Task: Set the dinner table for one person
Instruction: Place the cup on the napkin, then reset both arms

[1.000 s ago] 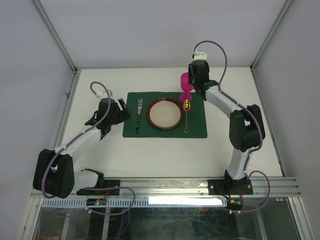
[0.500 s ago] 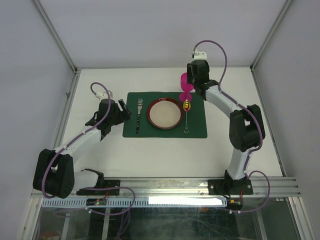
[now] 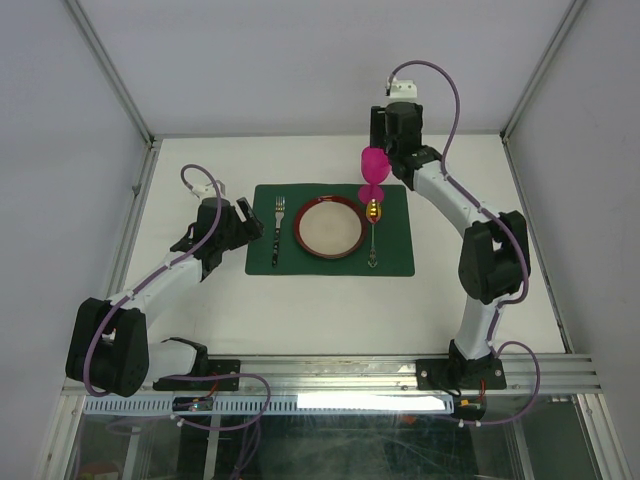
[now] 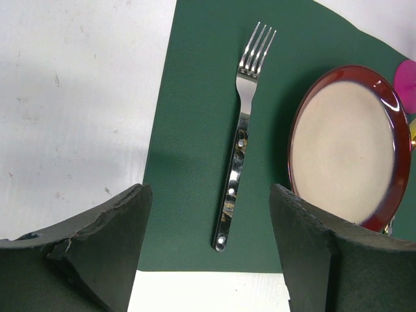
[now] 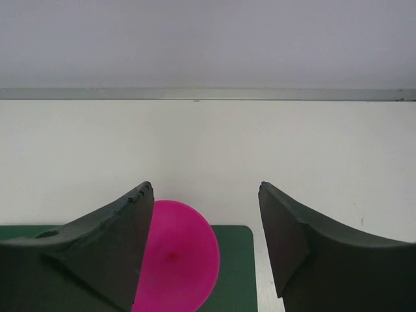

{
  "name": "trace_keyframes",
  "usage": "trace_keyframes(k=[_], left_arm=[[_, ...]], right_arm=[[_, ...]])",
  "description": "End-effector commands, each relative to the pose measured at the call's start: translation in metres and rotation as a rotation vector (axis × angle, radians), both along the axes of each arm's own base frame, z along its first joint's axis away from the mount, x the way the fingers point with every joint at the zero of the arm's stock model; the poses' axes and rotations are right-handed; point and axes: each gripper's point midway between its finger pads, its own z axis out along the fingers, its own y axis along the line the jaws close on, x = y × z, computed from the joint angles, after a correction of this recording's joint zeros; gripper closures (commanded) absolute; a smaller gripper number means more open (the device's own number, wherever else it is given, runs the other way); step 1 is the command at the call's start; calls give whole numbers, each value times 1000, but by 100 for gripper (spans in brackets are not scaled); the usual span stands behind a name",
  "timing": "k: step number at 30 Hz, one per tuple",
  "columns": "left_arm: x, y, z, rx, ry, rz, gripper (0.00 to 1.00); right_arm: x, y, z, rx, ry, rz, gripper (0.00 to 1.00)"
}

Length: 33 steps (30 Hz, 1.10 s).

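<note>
The white desk filled the middle of the top view, framed by aluminium rails, with the arm bases at its bottom edge. A dark green placemat lay at the centre of it. On the mat, a steel fork lay along the left side with its tines toward the top of the frame. A cream plate with a dark red rim sat just right of the fork. A spoon with a gold bowl lay right of the plate. A pink goblet stood upright at the mat's upper right, just above the spoon's bowl.

The left end effector hung over the mat's left edge with its fingers spread wide and nothing between them; in its wrist view the fork lay below the gap. The right end effector sat at the upper centre of the top view, just above the goblet. Its fingers were spread, and in its wrist view the goblet's rim showed low in the frame, partly hidden by the finger on the picture's left and clear of the other finger.
</note>
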Motion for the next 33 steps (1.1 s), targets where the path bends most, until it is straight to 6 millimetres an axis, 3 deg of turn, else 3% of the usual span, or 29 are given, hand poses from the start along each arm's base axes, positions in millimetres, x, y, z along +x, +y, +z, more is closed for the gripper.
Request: trace_keyframes(k=[1,8,15,17,18,19,26,33], left_arm=[[8,-10,24,-24,-86,-30,24],[11,-9,38,-4,-129,-50,18],[16,-5,52,35,-174,-52,1],[18,-4,57,43,-186,-53,1],[19,-4,59,44,-193,-53,1],[20,-3,61,48,-198,-50,1],[18,9,69,115,-241,-30,1],[11,16,73,139,-302,-32,1]], right_arm=[[-2,-11,84,17,-164,-26,30],[-12,-23,127,-18,-229,-51,23],[-35,-39,168,-46,-281,-68,18],[-43,-45,174,-53,-279,-77,16],[-48,-48,176,-54,-275,-83,10],[-52,-51,176,-54,-269,-90,2],[-93,-71,166,-45,-239,-127,1],[-120,-75,117,-31,-119,-97,1]])
